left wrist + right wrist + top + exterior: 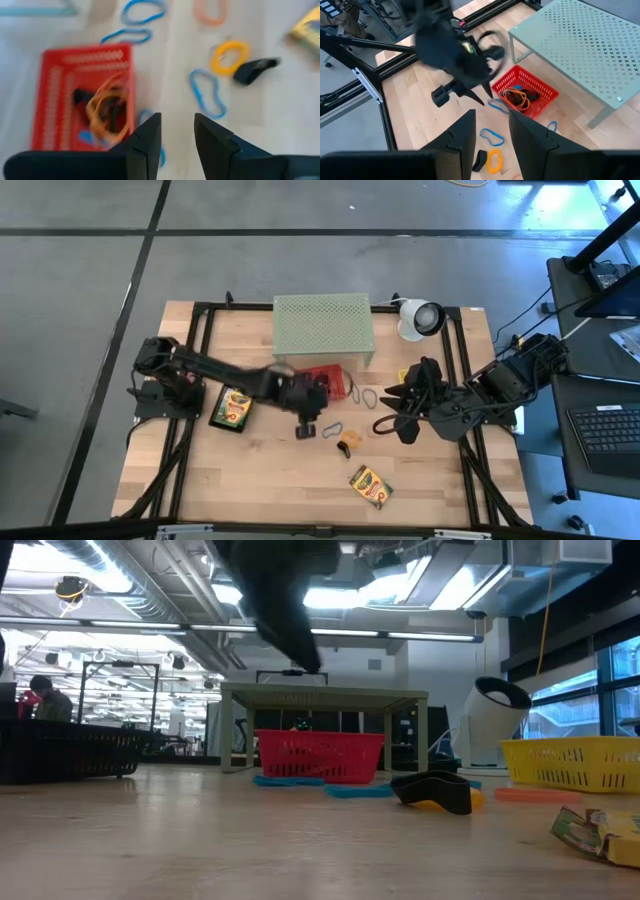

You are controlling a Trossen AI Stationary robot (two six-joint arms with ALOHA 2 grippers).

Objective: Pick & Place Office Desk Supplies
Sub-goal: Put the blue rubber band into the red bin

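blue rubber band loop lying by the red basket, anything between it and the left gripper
Nothing visible does. In the left wrist view the left gripper is empty, fingers apart, above bare table, with the blue rubber band loop lying flat just ahead. The red basket sits off to one side, the yellow ring and dark clip beyond the loop.

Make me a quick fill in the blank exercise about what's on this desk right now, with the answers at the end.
1. The rubber bands already sorted lie inside a ____ basket.
2. That basket sits just in front of the pale green mesh ____.
3. The black clip lies beside a ____ rubber band.
4. The left hand holds ____.

Answers: red; stand; yellow; nothing
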